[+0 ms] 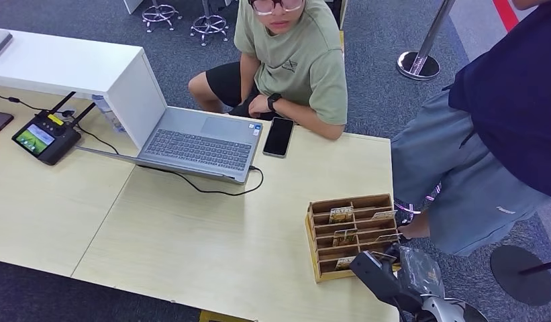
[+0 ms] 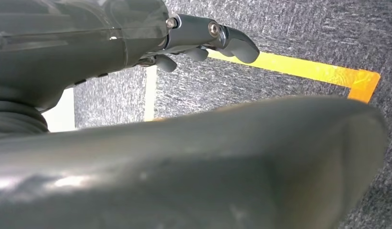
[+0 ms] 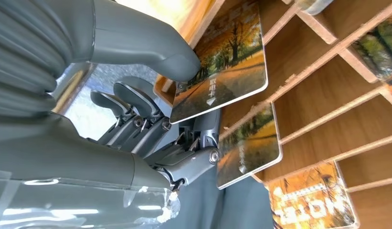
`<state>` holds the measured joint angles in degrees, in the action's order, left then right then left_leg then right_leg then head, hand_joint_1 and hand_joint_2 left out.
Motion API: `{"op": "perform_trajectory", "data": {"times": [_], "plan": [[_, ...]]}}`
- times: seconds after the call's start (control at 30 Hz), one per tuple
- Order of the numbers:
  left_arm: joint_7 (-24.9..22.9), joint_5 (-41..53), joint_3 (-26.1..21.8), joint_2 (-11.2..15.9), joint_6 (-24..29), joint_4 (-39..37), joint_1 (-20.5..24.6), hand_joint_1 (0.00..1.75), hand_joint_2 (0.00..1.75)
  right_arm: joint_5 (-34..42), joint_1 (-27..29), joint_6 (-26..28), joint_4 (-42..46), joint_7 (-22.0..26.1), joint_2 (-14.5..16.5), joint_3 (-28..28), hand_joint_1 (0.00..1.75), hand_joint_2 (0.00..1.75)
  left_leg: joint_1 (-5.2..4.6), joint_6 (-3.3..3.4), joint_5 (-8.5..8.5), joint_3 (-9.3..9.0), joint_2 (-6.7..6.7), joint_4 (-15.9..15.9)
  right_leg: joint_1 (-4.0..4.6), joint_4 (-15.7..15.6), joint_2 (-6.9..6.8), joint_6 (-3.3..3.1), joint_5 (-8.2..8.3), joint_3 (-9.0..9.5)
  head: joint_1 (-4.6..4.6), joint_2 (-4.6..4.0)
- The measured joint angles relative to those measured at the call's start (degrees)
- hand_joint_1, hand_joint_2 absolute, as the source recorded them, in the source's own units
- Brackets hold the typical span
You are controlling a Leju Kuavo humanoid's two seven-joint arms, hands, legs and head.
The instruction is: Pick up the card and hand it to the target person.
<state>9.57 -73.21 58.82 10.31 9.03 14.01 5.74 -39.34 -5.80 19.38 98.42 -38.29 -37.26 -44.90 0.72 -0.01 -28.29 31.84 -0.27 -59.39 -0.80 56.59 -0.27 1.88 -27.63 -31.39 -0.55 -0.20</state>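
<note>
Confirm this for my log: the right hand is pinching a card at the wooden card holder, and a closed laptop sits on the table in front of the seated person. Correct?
Not quite. The laptop is open, not closed: the head view shows its keyboard and raised lid. The rest holds: the right hand pinches a card at the wooden card holder, seen in the right wrist view, and the seated person is behind the table.

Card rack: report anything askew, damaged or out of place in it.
Nothing looks damaged or spilled. The wooden card rack sits flat near the table edge, its cards upright in their slots. The one card out of line is pinched between the right hand's thumb and fingers, apparently being drawn out.
</note>
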Motion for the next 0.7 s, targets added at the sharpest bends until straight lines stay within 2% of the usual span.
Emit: {"op": "perform_trajectory", "data": {"times": [0.27,0.7], "plan": [[-0.72,-2.19,-0.1,-0.01,0.02,-0.26,0.01,0.0,0.0,-4.14,-2.36,0.33,0.04,3.82,1.57,0.06,1.69,1.75,0.02,-0.01,0.02,-0.02,-0.02,0.0,0.02,0.01,-0.02,0.0,0.0,0.01,-0.01,0.0],[-0.84,-2.87,-0.22,0.02,-0.01,-0.27,0.01,0.0,0.0,-11.26,-2.51,6.33,0.7,7.17,4.85,2.34,1.69,1.75,0.02,-0.02,0.02,-0.01,-0.02,0.0,0.01,0.01,-0.02,0.0,0.0,0.0,0.01,0.0]]}}
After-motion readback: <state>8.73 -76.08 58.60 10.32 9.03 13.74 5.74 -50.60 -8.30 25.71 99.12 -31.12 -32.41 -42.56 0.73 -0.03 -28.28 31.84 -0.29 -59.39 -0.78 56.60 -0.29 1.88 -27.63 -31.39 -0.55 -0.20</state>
